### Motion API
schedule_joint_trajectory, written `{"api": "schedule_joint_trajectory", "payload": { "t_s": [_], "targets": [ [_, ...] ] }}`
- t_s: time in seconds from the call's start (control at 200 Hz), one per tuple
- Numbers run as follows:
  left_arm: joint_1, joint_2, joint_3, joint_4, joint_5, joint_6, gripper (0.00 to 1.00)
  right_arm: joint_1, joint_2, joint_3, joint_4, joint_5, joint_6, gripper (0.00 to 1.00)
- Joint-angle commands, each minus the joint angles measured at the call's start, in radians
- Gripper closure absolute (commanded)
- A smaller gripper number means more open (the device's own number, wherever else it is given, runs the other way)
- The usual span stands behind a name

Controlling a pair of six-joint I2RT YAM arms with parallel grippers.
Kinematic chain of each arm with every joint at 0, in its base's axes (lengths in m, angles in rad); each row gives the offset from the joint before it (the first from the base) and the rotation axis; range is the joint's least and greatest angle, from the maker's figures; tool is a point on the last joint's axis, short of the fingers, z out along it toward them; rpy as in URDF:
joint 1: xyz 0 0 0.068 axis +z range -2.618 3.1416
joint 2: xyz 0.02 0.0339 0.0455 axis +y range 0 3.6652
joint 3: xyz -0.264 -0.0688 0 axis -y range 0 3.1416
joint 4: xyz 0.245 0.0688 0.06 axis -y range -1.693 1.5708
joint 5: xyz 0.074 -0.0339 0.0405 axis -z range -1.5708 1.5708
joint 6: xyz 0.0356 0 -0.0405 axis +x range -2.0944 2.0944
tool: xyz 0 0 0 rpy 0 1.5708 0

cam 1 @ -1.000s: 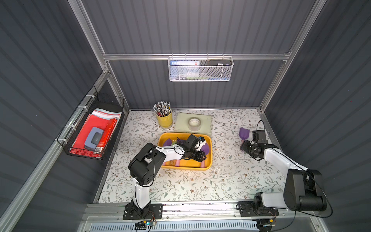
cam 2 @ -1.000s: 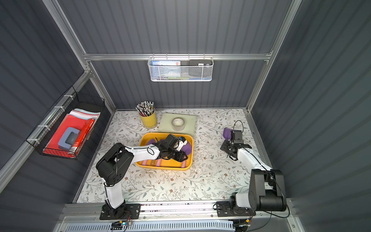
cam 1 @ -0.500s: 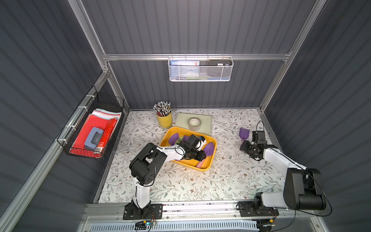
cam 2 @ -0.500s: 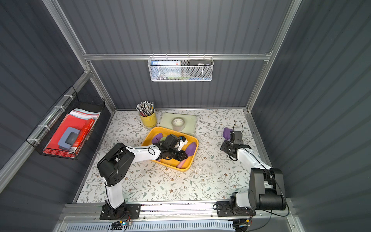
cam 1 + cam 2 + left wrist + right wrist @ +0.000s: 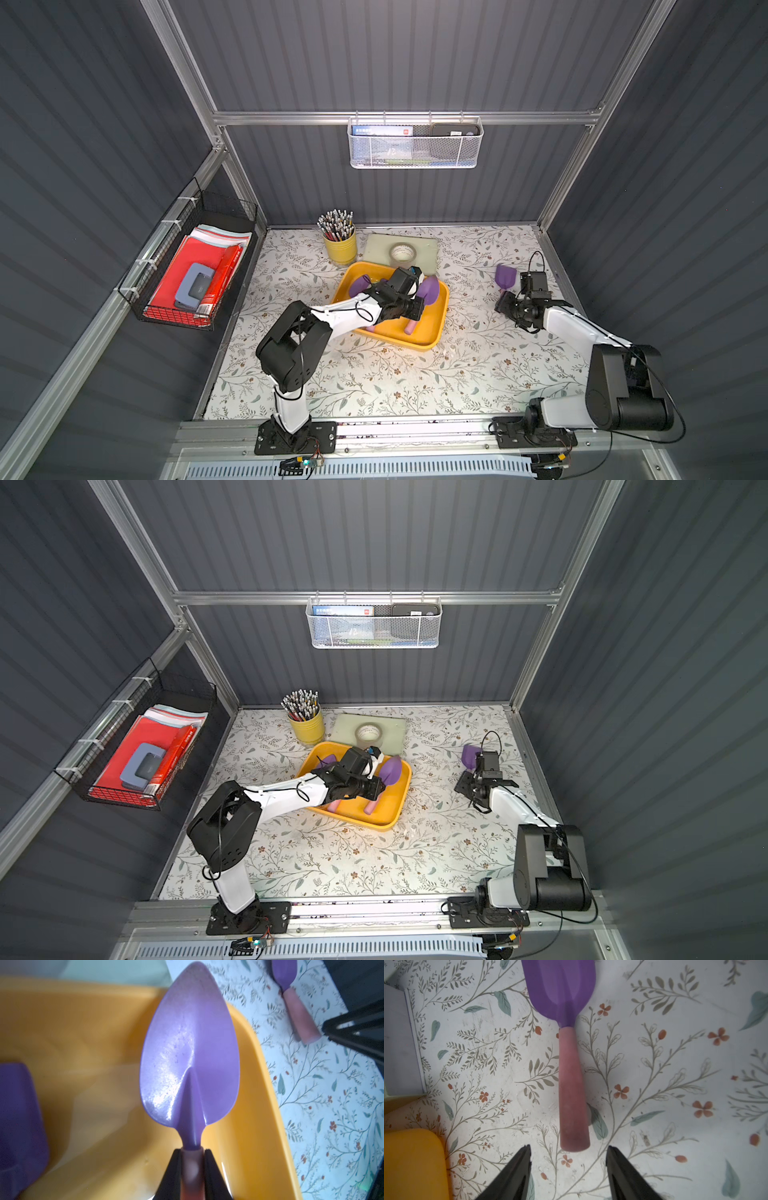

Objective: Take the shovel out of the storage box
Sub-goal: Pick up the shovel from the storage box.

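Clamping the shovel (image 5: 190, 1053) by its pink handle, the left gripper (image 5: 192, 1153) is beginning the extraction; the blade, perhaps resting on the storage box (image 5: 257, 1088) rim, needs lifting clear.

The blue box (image 5: 382, 131) in the white mesh basket (image 5: 415, 160) on the far wall carries white print too small to read; lower, "12" faintly shows through the mesh.

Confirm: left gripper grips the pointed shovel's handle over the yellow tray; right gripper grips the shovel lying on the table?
No: the right gripper is open, its jaws short of that shovel, as the right wrist view shows. The rest holds.
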Motion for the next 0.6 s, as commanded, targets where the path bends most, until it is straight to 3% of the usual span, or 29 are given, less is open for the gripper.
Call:
{"api": "schedule_joint_trajectory", "payload": {
  "t_s": [0.0,0.28,0.405,0.595],
  "targets": [
    [-0.001,-0.078,0.066,-0.005,-0.026,-0.003,1.0,0.007,-0.031,-0.018,0.033,-0.031,0.012,0.38],
    [-0.001,-0.085,0.268,-0.019,-0.092,0.007,1.0,0.007,-0.166,-0.032,0.053,-0.031,0.017,0.37],
    [-0.004,0.008,0.365,0.025,-0.007,0.009,1.0,0.006,-0.226,-0.016,0.014,0.021,0.031,0.37],
    [-0.029,0.232,0.572,-0.055,-0.053,0.018,1.0,0.005,-0.355,-0.025,-0.005,0.157,0.058,0.37]
  ]
}}
